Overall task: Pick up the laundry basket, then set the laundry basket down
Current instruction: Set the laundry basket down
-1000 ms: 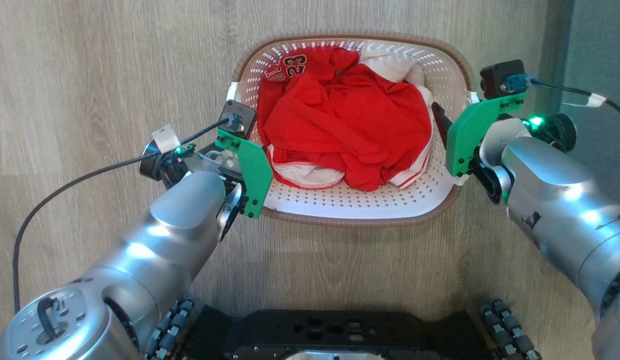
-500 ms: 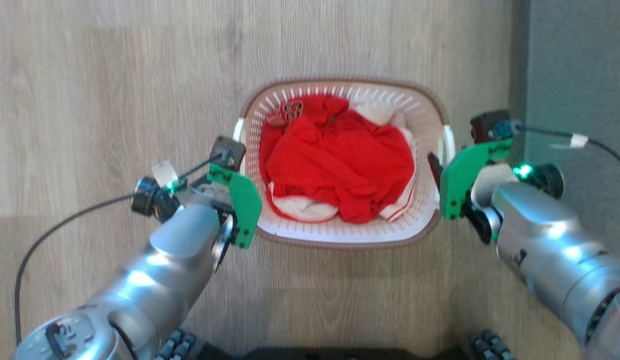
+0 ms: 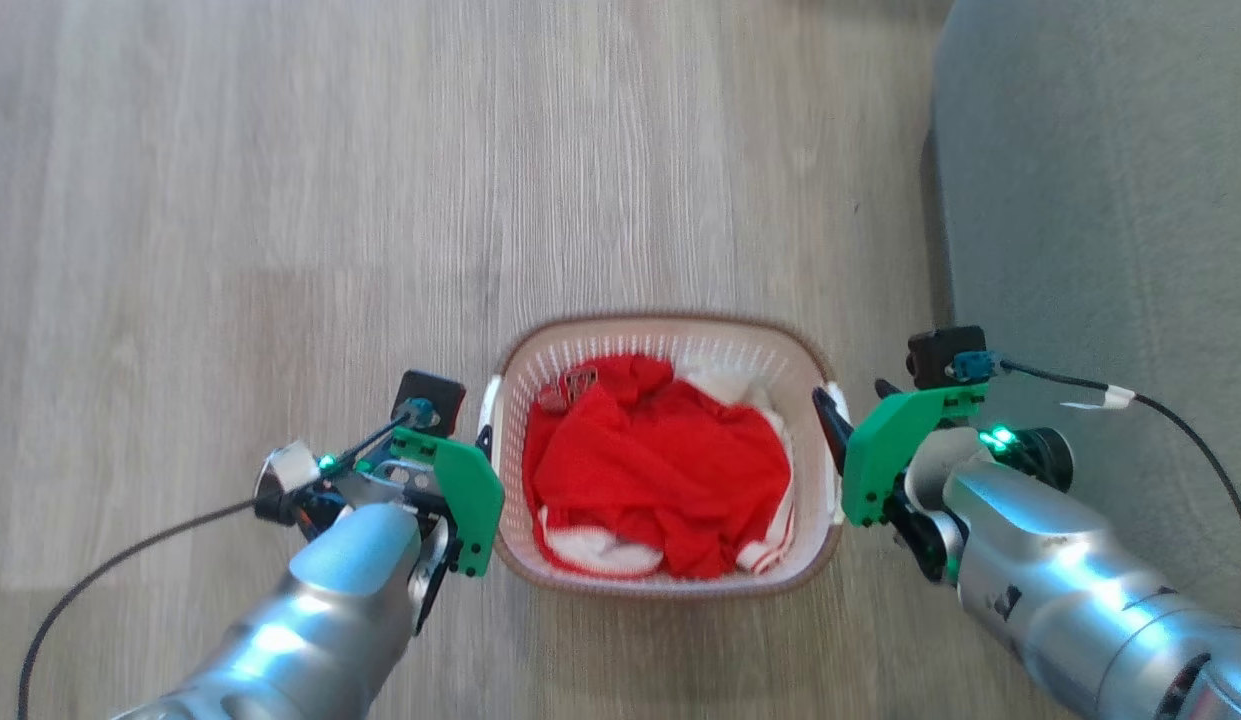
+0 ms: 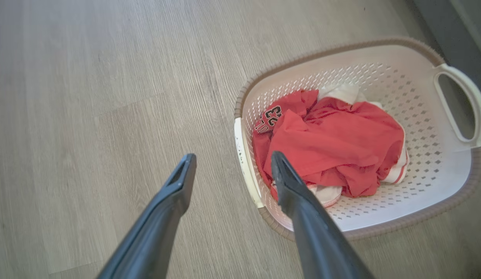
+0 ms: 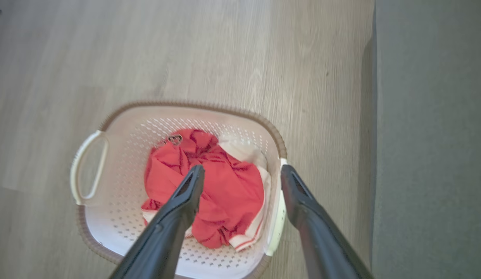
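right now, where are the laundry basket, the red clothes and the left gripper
laundry basket (image 3: 660, 318), head view, far brown rim
red clothes (image 3: 660, 470), head view, middle of the heap
left gripper (image 4: 233, 156), left wrist view, midway between its fingertips

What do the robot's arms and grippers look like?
Left arm and right arm: shiny silver tubes, each wrist with a green plate, black camera block and thin black cable. Left gripper and right gripper: two long dark tapering fingers each.

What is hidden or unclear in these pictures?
Head view: a green plate hides most of the left gripper.
All views: the red clothes hide whatever lies under them in the laundry basket.
Right wrist view: the shirt print is blurred.
Head view: the right edge cuts off the grey surface.
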Tool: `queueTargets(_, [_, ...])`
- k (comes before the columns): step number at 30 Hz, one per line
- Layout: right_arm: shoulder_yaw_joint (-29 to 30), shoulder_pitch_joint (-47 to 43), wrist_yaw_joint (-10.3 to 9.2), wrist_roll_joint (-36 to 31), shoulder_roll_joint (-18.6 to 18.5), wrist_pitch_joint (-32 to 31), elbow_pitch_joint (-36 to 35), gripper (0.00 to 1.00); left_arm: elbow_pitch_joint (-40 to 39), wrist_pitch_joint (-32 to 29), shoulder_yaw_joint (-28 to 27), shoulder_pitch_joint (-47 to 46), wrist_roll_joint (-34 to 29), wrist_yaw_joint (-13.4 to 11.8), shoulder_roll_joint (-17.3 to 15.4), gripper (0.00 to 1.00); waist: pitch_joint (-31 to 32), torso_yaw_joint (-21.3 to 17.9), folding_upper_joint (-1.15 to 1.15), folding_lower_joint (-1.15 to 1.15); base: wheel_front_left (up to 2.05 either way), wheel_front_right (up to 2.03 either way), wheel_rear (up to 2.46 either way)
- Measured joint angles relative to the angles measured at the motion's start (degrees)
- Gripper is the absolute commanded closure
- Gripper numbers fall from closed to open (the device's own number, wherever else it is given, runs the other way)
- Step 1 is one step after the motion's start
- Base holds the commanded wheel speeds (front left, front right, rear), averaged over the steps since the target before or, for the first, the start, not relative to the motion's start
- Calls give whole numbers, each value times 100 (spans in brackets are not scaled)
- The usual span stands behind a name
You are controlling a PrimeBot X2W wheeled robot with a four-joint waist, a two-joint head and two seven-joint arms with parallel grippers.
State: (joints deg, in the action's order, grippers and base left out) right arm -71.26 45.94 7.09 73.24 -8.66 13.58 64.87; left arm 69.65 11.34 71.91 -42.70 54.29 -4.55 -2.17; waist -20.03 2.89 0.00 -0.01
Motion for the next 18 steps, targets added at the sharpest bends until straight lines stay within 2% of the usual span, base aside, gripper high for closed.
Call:
queueTargets(2, [177, -7, 0, -8, -12, 48, -142, 0, -2, 145, -71, 61, 48, 0, 0, 0, 246, -9, 0, 0, 0, 0, 0])
queueTargets(5, [869, -6, 0, -305, -156, 49, -486, 0, -56, 271, -274, 79, 78, -43, -10, 0, 589, -19, 0, 0, 0, 0, 0])
queueTargets(8, [1755, -64, 0, -868, -318, 65, -906, 0, -698, 290, -786, 86, -10, -302, -155, 0, 889, -30, 0, 0, 0, 0, 0])
queueTargets(11, [2630, -346, 0, -1690, -410, 66, -1461, 0, -1735, 294, -1461, 170, -588, -672, -447, 0, 1153, -42, 0, 0, 0, 0, 0])
queueTargets(14, [3591, -876, 0, -2607, -415, 73, -2097, 0, -2798, 297, -2154, 637, -1341, -971, -770, 0, 1392, -59, 0, 0, 0, 0, 0])
queueTargets(18, [4808, -1742, 0, -3620, -225, 73, -3167, 0, -4117, 303, -3123, 1674, -2214, -1207, -936, 0, 1683, -89, 0, 0, 0, 0, 0])
